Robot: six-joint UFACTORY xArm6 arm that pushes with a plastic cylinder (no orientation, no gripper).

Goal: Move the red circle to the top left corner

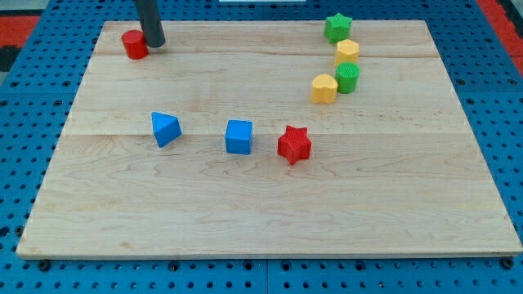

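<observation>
Camera view shows us our rod coming down from the view's top, with my tip resting on the wooden tabletop near its top left corner. We carry no jaws at all, only this dark rod, so nothing is gripped. The red circle sits just to the left of my tip, touching it or nearly so, and lies close to the top left corner of the tabletop. Lower down, toward the middle, we see a row of three: a blue triangle on the left, a blue cube beside it, and a red star to the right. Up at the view's top right, four blocks stand clustered: a green star, a yellow block just below it, a green round block, and a yellow heart touching its left side.
</observation>
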